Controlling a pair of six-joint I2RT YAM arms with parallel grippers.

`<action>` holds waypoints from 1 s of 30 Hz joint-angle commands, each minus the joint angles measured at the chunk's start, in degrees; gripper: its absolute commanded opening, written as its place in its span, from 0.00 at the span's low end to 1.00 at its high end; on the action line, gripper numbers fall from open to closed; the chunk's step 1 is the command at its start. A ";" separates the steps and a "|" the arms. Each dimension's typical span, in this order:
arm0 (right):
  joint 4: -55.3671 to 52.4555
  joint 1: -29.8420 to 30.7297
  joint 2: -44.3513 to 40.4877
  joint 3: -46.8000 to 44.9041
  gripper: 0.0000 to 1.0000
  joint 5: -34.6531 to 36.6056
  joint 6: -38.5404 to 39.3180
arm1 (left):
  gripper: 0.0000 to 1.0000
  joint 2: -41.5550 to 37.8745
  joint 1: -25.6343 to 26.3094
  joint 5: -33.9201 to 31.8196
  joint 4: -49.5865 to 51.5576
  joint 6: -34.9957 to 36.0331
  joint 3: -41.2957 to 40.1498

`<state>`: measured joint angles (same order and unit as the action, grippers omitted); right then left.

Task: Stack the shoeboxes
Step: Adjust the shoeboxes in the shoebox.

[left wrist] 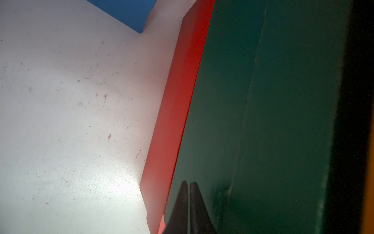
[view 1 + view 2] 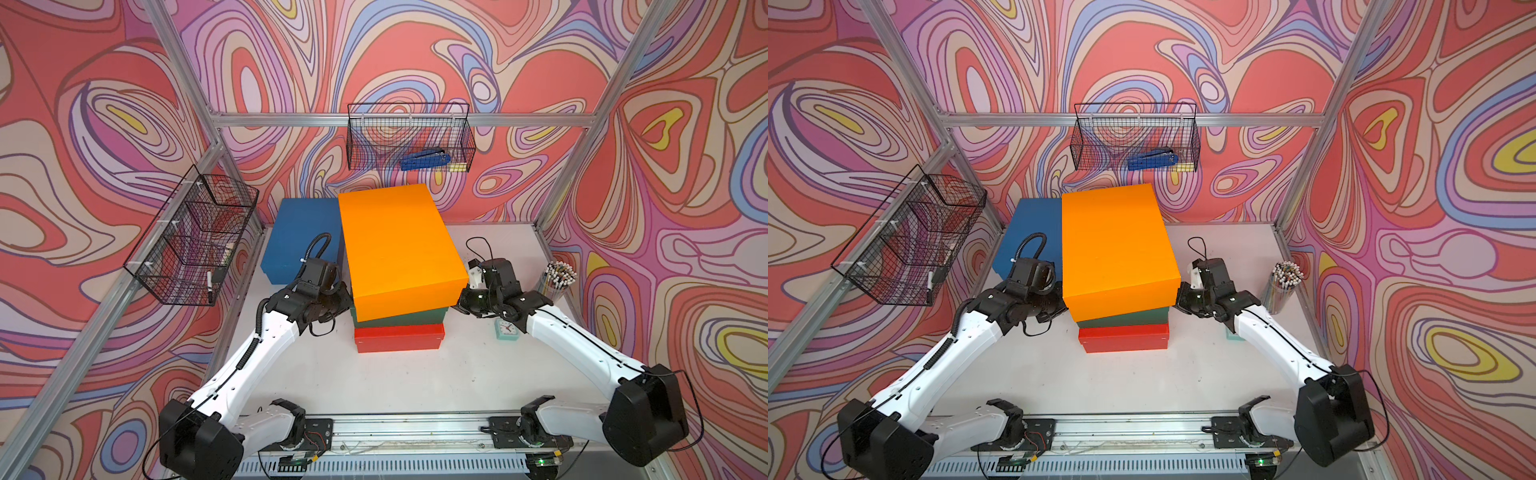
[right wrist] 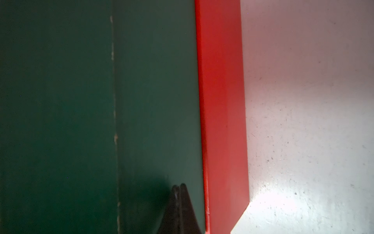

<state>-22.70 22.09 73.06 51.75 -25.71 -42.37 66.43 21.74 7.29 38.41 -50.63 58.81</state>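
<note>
Squeezing from both sides looks like the step in hand, so start at your tools. The left gripper is clenched on nothing, its tips lying along the left side of the green box. The right gripper is likewise clenched and empty along that box's right side. You are working with paddles, not pincers. Whether they bear on the orange box above cannot be told.

Press evenly from both arms, or the orange box will swivel. In both top views it sits skewed on the green one, its near right corner overhanging. Ease it square, settle it flat, then draw both arms outward together.

The green box rests on the red box, which stands mid-table. The blue box sits on the table at the far left and is not yet stacked.

The wrist views show you the shut tips, the red lid jutting past the green side, and bare table between red and blue. The top views hide the tips, but only they show the orange lid's skew.
</note>
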 commanded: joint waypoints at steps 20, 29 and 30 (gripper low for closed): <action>2.23 2.87 -5.16 -2.28 0.00 -1.26 -3.37 | 0.09 -1.56 4.40 0.74 -0.51 -3.68 -3.27; 2.64 2.87 -3.12 -3.50 0.00 -0.56 -2.16 | 0.09 -1.05 5.61 -2.07 1.52 -2.78 -2.81; 2.81 2.81 -2.59 -3.50 0.00 -0.65 -1.89 | 0.09 -1.06 5.61 -2.43 1.44 -2.31 -2.90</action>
<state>-22.61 23.07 68.86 48.47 -24.82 -45.15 65.23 25.21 4.10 39.77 -53.34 55.72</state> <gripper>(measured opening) 0.042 0.089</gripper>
